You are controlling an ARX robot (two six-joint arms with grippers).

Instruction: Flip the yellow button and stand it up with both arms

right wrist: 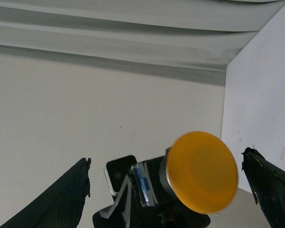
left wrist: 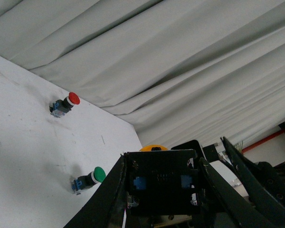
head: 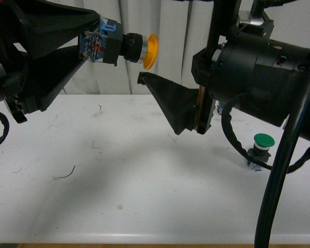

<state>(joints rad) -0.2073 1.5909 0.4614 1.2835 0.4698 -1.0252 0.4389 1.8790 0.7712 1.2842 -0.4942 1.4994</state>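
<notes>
The yellow button (head: 137, 48) is held in the air, lying sideways with its yellow-orange cap (head: 151, 51) pointing right. My left gripper (head: 95, 46) is shut on its blue-grey base. In the left wrist view the dark base (left wrist: 159, 183) fills the gap between the fingers, and the cap's edge (left wrist: 153, 148) peeks above it. My right gripper (head: 144, 78) is open, with a fingertip just below the cap. In the right wrist view the cap (right wrist: 202, 172) faces the camera between the spread fingers (right wrist: 80, 183), without touching them.
A green-capped button (head: 261, 150) lies on the white table (head: 144, 181) at the right, under the right arm; it also shows in the left wrist view (left wrist: 88, 179). A red-capped button (left wrist: 64, 104) lies near the grey curtain (head: 170, 31).
</notes>
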